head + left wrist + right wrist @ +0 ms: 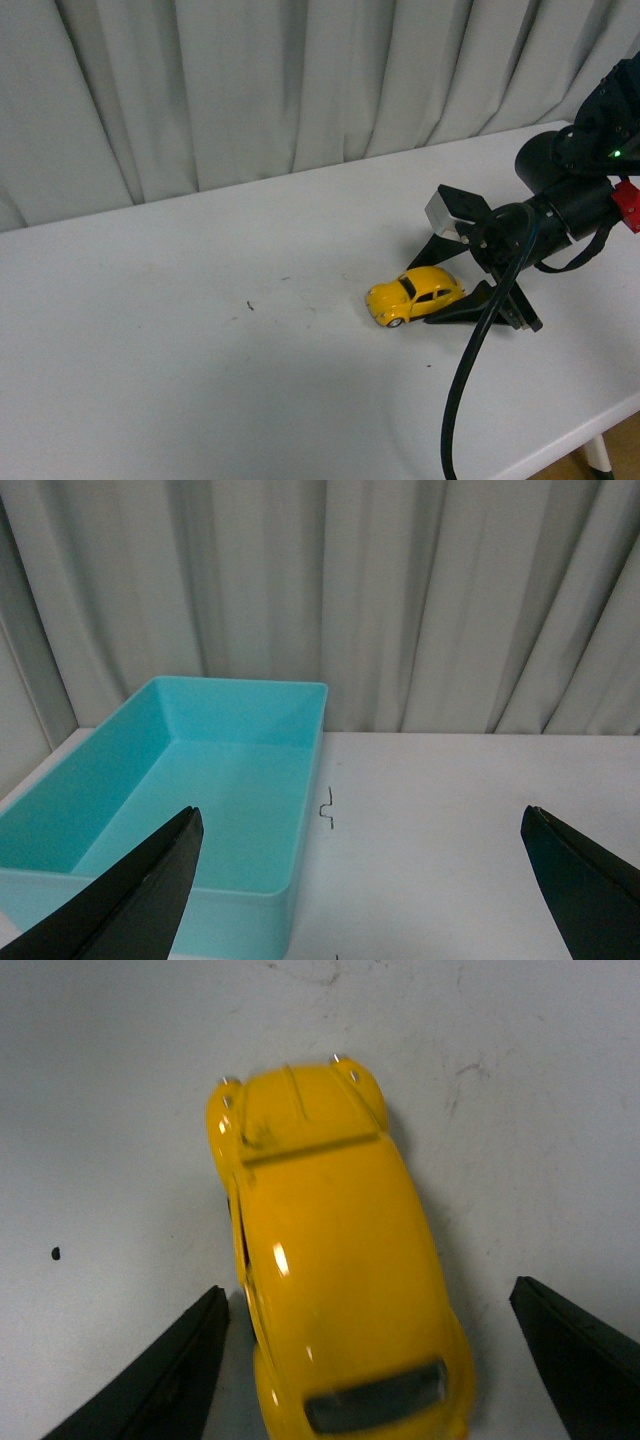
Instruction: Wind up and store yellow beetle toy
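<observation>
The yellow beetle toy (pixel 415 294) stands on its wheels on the white table, right of the middle. My right gripper (pixel 447 288) is open, down at the table, with its two black fingers on either side of the car's rear end. In the right wrist view the glossy yellow beetle toy (pixel 335 1260) fills the gap between the fingers (pixel 165 1380), closer to one than the other, neither clearly touching. My left gripper (pixel 360 880) is open and empty; it does not show in the front view.
A turquoise plastic bin (pixel 100 880), open-topped and empty, stands on the table next to my left gripper, near a grey curtain (pixel 300 80). The table's front right edge (pixel 560 440) runs close below the right arm. Small dark marks (pixel 249 305) dot the tabletop.
</observation>
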### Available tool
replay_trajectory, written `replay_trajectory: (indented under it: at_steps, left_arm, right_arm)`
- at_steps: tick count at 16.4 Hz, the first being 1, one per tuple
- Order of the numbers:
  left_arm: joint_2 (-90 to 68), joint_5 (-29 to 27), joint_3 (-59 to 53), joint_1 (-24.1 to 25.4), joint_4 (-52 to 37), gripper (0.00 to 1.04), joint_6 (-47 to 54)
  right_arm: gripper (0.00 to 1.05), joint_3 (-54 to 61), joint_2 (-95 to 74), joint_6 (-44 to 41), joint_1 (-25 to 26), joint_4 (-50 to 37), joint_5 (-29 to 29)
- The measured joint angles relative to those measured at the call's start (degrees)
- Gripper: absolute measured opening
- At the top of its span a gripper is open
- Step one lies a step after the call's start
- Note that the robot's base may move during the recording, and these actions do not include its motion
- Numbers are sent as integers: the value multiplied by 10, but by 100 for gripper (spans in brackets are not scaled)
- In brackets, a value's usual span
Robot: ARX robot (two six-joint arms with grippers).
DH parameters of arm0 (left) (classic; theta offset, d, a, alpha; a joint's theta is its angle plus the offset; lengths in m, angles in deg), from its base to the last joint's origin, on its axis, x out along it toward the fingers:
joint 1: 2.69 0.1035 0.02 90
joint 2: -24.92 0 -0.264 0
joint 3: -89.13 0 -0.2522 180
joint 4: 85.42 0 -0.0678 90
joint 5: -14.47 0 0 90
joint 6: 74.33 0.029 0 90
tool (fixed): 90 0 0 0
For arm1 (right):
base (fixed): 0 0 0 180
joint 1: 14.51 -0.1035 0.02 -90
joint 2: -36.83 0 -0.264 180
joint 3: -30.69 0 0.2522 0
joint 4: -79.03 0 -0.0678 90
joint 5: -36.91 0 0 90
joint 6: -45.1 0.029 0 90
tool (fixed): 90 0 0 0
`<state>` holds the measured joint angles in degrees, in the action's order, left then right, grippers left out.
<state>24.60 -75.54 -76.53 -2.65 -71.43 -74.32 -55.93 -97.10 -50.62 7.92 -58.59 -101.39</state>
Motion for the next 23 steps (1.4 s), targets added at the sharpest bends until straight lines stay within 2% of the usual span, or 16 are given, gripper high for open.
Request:
replay_trajectory:
  at_steps: [1, 2, 3, 11, 17, 21, 23]
  left_arm:
    - [0, 0, 0, 0, 0, 98, 0]
    - [0, 0, 0, 0, 0, 98, 0]
    - [0, 0, 0, 0, 0, 98, 0]
    - [0, 0, 0, 0, 0, 98, 0]
    - [0, 0, 0, 0, 0, 98, 0]
    - [0, 0, 0, 0, 0, 98, 0]
    - [0, 0, 0, 0, 0, 98, 0]
  right_arm:
    - [95, 0, 0, 4, 2, -2, 0]
    - [100, 0, 0, 9, 1, -4, 0]
    - [97, 0, 0, 12, 1, -4, 0]
    - [98, 3, 0, 21, 1, -15, 0]
    - [98, 64, 49, 35, -24, -76, -5]
    - [98, 132, 184, 31, -54, -71, -65]
    - [98, 165, 271, 13, -65, -40, -91]
